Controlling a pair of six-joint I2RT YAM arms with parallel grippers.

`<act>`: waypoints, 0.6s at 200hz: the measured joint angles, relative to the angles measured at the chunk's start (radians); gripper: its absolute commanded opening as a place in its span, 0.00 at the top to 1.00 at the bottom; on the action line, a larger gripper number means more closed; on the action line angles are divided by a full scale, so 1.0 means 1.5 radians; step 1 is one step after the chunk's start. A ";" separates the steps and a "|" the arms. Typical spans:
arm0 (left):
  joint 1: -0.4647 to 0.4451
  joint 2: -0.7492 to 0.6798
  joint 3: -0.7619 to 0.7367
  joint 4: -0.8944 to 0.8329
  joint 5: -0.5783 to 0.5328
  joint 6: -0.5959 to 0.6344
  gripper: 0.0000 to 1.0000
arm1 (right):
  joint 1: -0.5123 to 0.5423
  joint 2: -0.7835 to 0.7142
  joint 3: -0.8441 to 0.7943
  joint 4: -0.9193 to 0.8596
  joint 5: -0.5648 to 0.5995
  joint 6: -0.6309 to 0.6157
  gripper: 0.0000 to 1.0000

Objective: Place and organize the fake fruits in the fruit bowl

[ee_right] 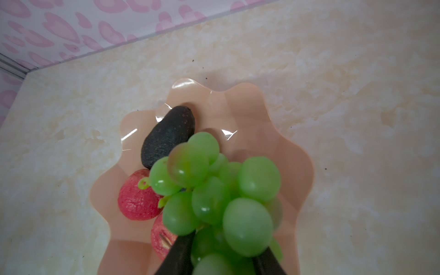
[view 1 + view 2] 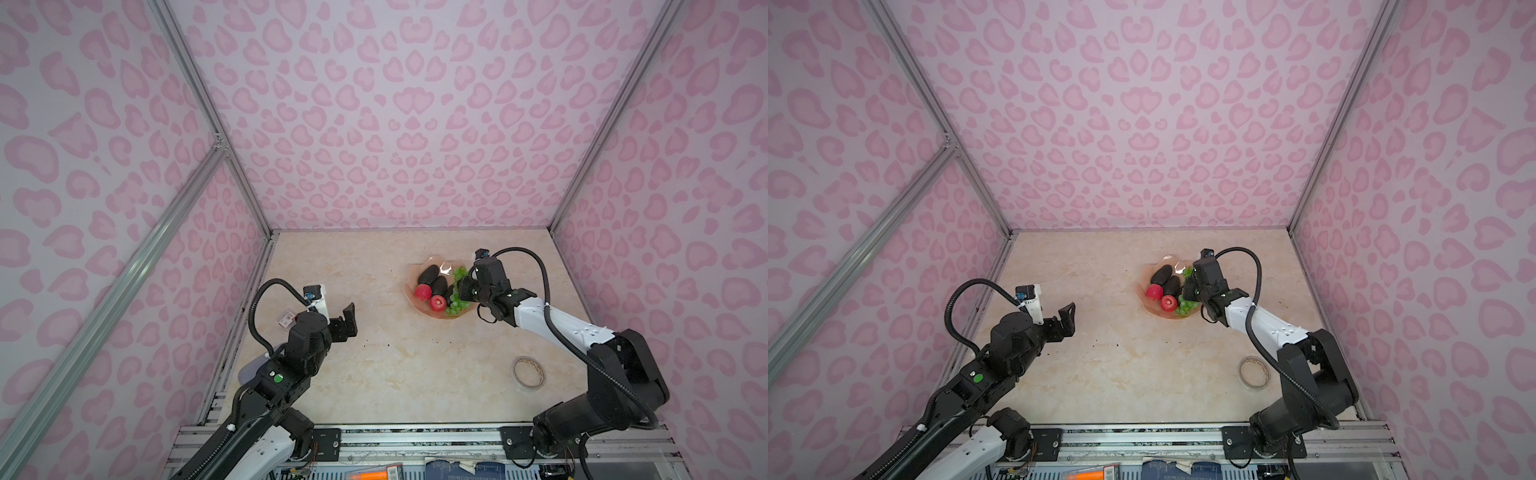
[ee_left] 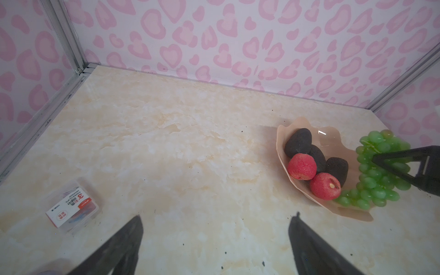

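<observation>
The fruit bowl (image 2: 447,266), a peach-pink scalloped dish, stands on the back right of the table. In it lie three dark avocados (image 3: 297,142) and two red fruits (image 2: 423,292), seen in both top views. The green grapes (image 1: 247,226) lie along the bowl's right side, with one end over the near rim. My right gripper (image 1: 226,245) is over the bowl, its fingers a little apart with the grapes filling the gap between them. My left gripper (image 3: 217,216) hovers wide open over bare table at the left, holding nothing.
A clear tape roll (image 2: 528,372) lies at the front right beside the right arm. A small clear box with a red and white label (image 3: 72,207) sits near the left wall. Pink patterned walls enclose the table on three sides.
</observation>
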 measured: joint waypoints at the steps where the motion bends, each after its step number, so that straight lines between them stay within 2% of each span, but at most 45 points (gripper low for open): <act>1: 0.000 0.000 0.000 0.000 0.000 0.001 0.04 | 0.000 0.002 0.001 0.000 0.000 -0.001 0.51; 22: 0.000 0.003 0.005 0.001 0.000 0.004 0.04 | -0.011 0.038 0.011 0.013 -0.013 -0.007 0.30; 44: 0.000 0.005 0.007 0.002 -0.002 0.013 0.04 | -0.019 0.051 0.023 0.016 -0.012 -0.010 0.12; 49: 0.000 0.005 0.007 0.003 -0.002 0.014 0.04 | -0.020 0.052 0.027 0.016 -0.011 -0.010 0.03; 87: 0.001 0.012 0.010 0.012 -0.008 0.020 0.04 | -0.024 0.028 0.048 0.014 0.016 -0.017 0.02; 120: 0.001 0.021 0.010 0.022 -0.022 0.032 0.04 | -0.025 -0.037 0.042 0.005 0.039 -0.032 0.02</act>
